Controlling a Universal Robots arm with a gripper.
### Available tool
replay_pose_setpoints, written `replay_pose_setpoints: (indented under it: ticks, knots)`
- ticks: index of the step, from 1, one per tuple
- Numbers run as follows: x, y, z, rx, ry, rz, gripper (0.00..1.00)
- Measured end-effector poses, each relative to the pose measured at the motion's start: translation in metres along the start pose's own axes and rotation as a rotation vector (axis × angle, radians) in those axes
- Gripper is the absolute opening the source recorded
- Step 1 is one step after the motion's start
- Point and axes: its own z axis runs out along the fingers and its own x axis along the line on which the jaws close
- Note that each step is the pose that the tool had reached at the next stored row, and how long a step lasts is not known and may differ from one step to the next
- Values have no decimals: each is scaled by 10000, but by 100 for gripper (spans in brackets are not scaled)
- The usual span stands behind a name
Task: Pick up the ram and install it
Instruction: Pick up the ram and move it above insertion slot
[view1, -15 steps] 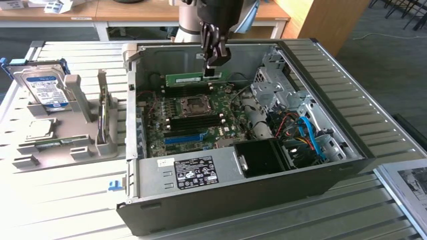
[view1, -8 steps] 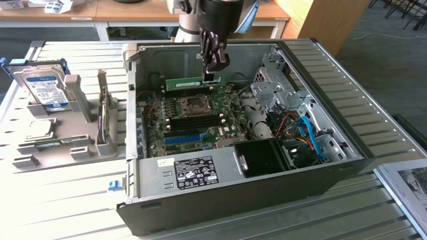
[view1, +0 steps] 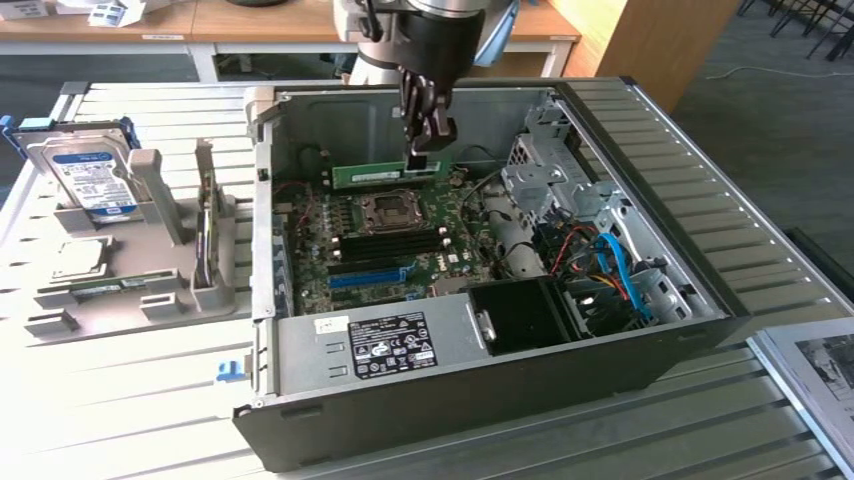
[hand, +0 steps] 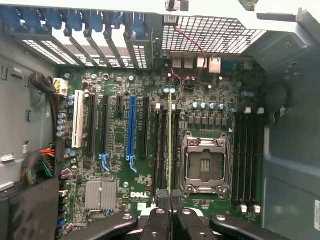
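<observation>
Presently, the ram (view1: 380, 176) is clamped by the pincer (view1: 419, 160). It is held parallel over the memory slots (hand: 159, 150), apparently for alignment.

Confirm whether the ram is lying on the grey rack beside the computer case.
No, the ram is clamped in the gripper inside the open computer case, above the motherboard.

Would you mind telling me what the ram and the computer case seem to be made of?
The ram: green circuit board, likely fibreglass laminate, matte, with a pale label. The computer case: probably sheet steel, judging by its thin folded, perforated panels; dark matte paint outside, bare grey inside.
</observation>
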Motion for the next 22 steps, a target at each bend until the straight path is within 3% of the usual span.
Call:
replay_pose_setpoints:
  ticks: [12, 22]
  knots:
    - [2, -5, 124, 2, -5, 76, 12]
    - [2, -10, 98, 1, -3, 77, 12]
